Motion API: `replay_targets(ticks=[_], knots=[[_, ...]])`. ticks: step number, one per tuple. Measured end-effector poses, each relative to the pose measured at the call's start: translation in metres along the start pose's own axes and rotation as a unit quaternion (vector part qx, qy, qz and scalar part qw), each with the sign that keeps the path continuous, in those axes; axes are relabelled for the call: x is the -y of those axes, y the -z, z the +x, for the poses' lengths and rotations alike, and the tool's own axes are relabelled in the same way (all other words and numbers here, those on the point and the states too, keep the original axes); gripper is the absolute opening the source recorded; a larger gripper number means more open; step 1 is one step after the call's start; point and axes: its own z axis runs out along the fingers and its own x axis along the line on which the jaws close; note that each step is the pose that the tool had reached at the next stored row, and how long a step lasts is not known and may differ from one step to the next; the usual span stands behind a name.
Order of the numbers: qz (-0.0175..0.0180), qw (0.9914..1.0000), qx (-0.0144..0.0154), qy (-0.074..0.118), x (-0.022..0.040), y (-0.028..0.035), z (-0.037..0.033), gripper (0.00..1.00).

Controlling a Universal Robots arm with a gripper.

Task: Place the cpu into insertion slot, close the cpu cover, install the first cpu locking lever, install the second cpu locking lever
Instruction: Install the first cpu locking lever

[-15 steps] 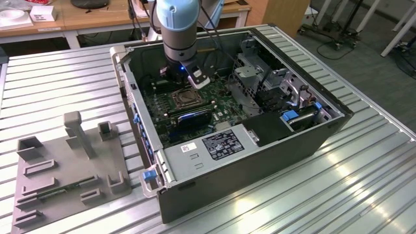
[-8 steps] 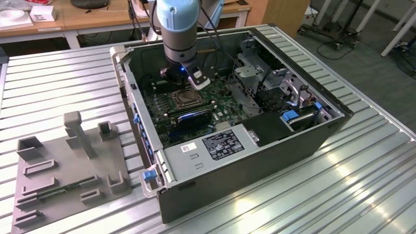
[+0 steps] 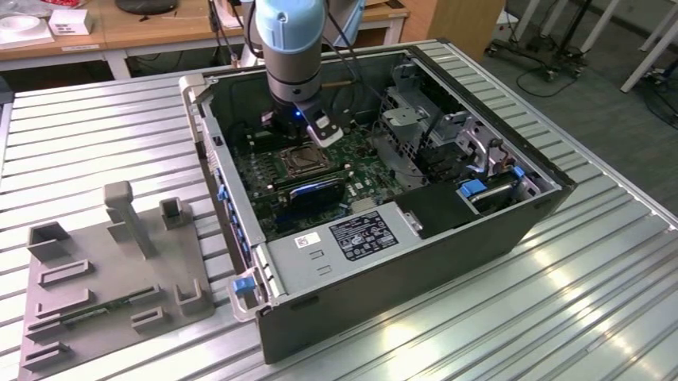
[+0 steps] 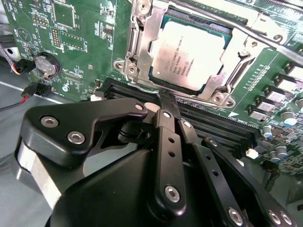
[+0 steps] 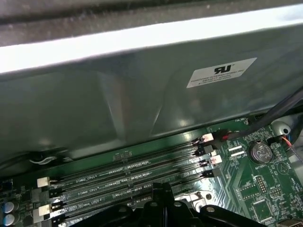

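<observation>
I have my tool [image 4: 164,98], tips pressed together on nothing, above the memory slots [image 4: 215,123], and the cpu [image 4: 188,56] sits socketed just beyond them, framed by the flat-lying cpu cover [image 4: 141,40].

Pale blue-grey arm [image 3: 288,48]; black tool [image 4: 165,101], silver screws [image 4: 171,192].

place: a robotics lab or test workshop, by the look of the exterior view.
work surface: a ribbed metal table [image 3: 85,135] runs from 9 round to 5 o'clock.
my arm: my blue-and-grey arm [image 3: 291,48] comes down from 12 o'clock.
job: an open computer case [image 3: 424,262] at the centre, its motherboard [image 4: 71,28] and the cpu [image 4: 187,56] laid bare.
fixture: a grey jig plate [image 3: 106,270] with posts and slots at 8 o'clock.
background: wooden desks [image 3: 138,32] at 11 o'clock, and wheeled stands [image 3: 529,57] on a grey floor [image 3: 604,103] at 2 o'clock.
</observation>
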Motion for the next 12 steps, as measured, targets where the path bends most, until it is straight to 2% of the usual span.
replay_targets(ticks=[12], knots=[[0.0010, 1.00000, 0.0002, 0.000, 0.0009, -0.0019, 0.0001, 0.11]])
